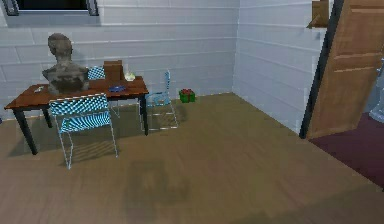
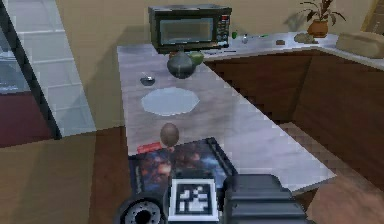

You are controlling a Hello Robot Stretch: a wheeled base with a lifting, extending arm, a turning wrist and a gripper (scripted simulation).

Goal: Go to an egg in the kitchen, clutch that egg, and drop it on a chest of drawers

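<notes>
A brown egg-shaped thing [image 2: 170, 133] shows at the near part of a pale countertop [image 2: 250, 135] in the arm side view. The gripper [image 2: 172, 151] rises from the bottom edge right below it, its dark body and a white marked square [image 2: 197, 198] closest to the camera. With the countertop behind the brown thing, I cannot tell whether the gripper holds it or whether it rests on the surface.
Farther along the counter lie a white plate [image 2: 167, 100], a dark round pot [image 2: 181, 65] and a microwave [image 2: 189, 27]. The forward view has a wooden table [image 1: 30, 100] with a bust [image 1: 64, 62], blue wire chairs [image 1: 84, 118], bare floor and an open door [image 1: 348, 70].
</notes>
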